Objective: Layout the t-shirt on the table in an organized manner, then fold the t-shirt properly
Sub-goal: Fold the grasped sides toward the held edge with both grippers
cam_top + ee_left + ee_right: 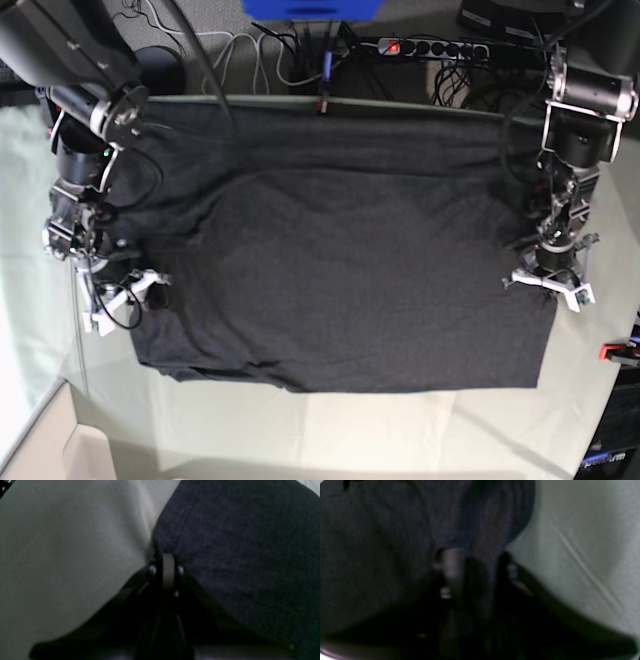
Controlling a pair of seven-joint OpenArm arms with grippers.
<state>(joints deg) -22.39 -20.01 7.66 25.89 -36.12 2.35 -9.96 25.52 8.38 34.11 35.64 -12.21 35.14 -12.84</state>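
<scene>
The black t-shirt (340, 270) lies spread wide over the pale grey-green table (300, 420). My left gripper (548, 283) sits at the shirt's edge on the right of the base view. In the left wrist view its fingers (168, 567) are pressed together on the hem of the t-shirt (237, 542), beside bare table (62, 555). My right gripper (125, 295) is at the shirt's opposite edge. In the blurred right wrist view its fingers (452, 565) still stand apart, with a ridge of t-shirt (480, 530) between them and the table (582, 530) to the right.
A power strip (430, 47) and cables lie behind the table's far edge. Red clamps sit at the far edge (322, 105) and the right edge (613, 351). A pale box (80, 455) stands at the near left corner.
</scene>
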